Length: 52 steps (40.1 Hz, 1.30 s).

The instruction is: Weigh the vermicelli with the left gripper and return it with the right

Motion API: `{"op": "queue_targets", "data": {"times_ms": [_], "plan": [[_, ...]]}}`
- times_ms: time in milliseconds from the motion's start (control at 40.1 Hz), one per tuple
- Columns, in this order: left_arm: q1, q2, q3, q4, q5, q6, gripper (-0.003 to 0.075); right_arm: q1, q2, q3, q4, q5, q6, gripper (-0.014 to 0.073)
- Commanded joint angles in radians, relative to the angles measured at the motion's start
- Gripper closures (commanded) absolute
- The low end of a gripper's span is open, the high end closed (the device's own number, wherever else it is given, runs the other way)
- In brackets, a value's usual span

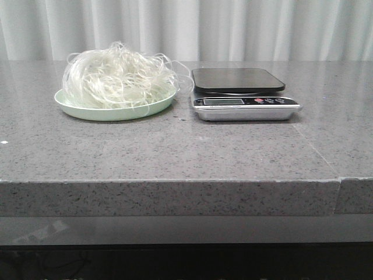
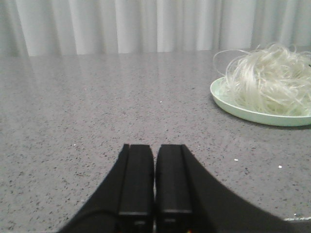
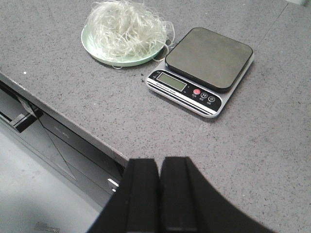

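Note:
The vermicelli (image 1: 119, 76), a loose off-white tangle, lies on a pale green plate (image 1: 70, 106) at the table's back left. It also shows in the left wrist view (image 2: 269, 82) and the right wrist view (image 3: 127, 26). A kitchen scale (image 1: 239, 80) with a dark platform stands right of the plate, its platform empty. My left gripper (image 2: 155, 150) is shut and empty, low over bare table well away from the plate (image 2: 228, 106). My right gripper (image 3: 159, 165) is shut and empty, above the table's front edge, short of the scale (image 3: 209, 51). Neither gripper shows in the front view.
The grey speckled stone table (image 1: 175, 151) has a front edge and a seam at its right (image 1: 340, 181). White curtains (image 1: 204, 29) hang behind. Below the front edge the right wrist view shows a dark frame (image 3: 58, 141) and floor.

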Motion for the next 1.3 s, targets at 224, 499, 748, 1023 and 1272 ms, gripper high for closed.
{"op": "queue_targets", "data": {"times_ms": [224,499,748,1023,1272], "plan": [[0.023,-0.060,0.062,-0.053,-0.166,-0.004,0.0566,-0.003,0.005,-0.021,-0.010,-0.056,-0.004,0.0435],[0.023,-0.060,0.062,-0.053,-0.164,-0.004,0.0566,-0.003,0.005,-0.021,-0.010,-0.053,-0.004,0.0435],[0.023,-0.060,0.062,-0.063,-0.164,-0.004,0.0566,-0.003,0.005,-0.021,-0.010,-0.051,-0.004,0.0435],[0.023,-0.060,0.062,-0.063,-0.164,-0.004,0.0566,-0.003,0.005,-0.021,-0.010,-0.051,-0.004,0.0435],[0.023,-0.060,0.062,-0.063,-0.164,-0.004,0.0566,-0.003,0.005,-0.021,-0.010,-0.051,-0.004,0.0435]]}}
